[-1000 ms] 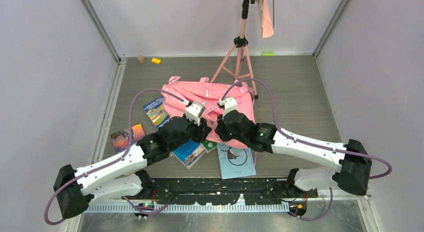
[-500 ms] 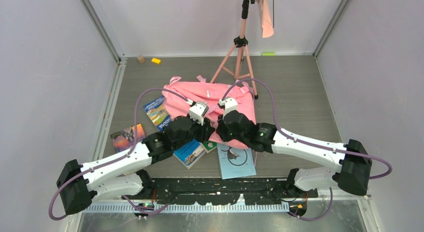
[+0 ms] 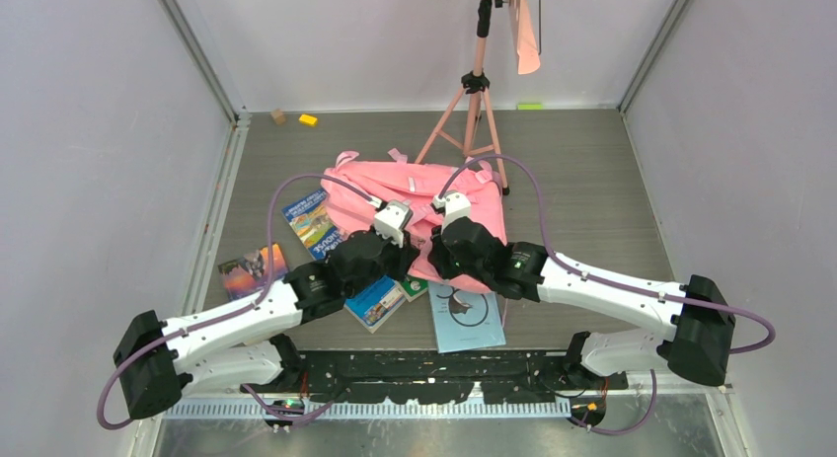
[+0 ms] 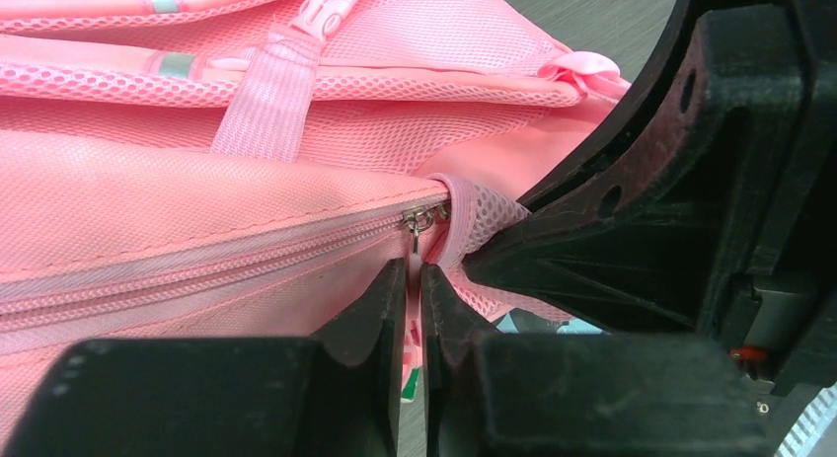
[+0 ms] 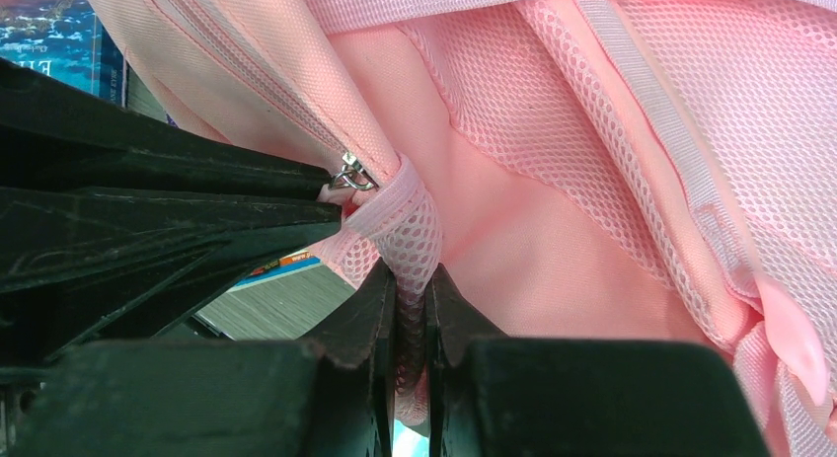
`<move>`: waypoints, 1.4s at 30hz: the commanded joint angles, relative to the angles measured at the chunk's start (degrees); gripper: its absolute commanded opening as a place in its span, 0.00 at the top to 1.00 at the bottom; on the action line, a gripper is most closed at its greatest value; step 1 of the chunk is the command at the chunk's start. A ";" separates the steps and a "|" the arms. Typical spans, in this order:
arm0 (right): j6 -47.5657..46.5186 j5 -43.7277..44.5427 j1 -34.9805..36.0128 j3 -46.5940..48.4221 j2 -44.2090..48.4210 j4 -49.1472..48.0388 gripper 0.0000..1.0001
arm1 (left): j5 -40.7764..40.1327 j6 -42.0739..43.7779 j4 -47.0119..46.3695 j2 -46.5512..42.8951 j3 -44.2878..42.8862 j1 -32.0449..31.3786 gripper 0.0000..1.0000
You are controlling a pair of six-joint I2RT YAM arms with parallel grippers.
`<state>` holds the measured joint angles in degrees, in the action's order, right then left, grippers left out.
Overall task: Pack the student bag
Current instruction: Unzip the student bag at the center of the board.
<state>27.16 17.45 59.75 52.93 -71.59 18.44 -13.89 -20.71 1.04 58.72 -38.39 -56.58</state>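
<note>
The student bag (image 3: 415, 192), bright pink, lies mid-floor with both arms meeting at its near edge. In the left wrist view my left gripper (image 4: 416, 274) is shut on the pink zip pull tab (image 4: 417, 309) hanging from the metal slider (image 4: 420, 220) at the end of a closed zip. My right gripper (image 5: 412, 279) is shut on a pink mesh loop (image 5: 405, 225) of the bag (image 5: 553, 181), right beside that slider (image 5: 348, 173). From above, the left gripper (image 3: 415, 260) and right gripper (image 3: 432, 258) almost touch; their tips are hidden under the wrists.
Books lie round the bag's near-left side: a blue one (image 3: 308, 220), one with a dark cover (image 3: 249, 269), another (image 3: 373, 301), and a pale blue booklet (image 3: 466, 319). A pink tripod (image 3: 474, 112) stands behind the bag. Small blocks (image 3: 309, 119) lie by the back wall.
My left gripper has shifted slightly right to the bag's corner and closed on the zip pull. The right gripper has kept its hold and place.
</note>
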 commanded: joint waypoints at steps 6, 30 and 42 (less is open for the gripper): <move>3.19 4.15 -0.97 1.75 3.65 -5.62 1.00 | -2.10 -0.94 -1.36 1.57 -0.49 -0.20 1.00; 1.88 6.10 -0.95 1.72 2.82 -3.19 1.00 | -28.07 -7.94 21.88 -1.54 -9.81 -0.07 1.00; 1.99 5.93 -0.95 0.76 4.36 -2.01 1.00 | -29.13 -4.53 31.32 -2.65 -14.73 7.06 1.00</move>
<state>27.11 18.17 59.51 52.88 -71.48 17.52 -38.33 -27.57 27.14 57.93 -50.15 -52.73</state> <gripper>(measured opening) 0.149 0.026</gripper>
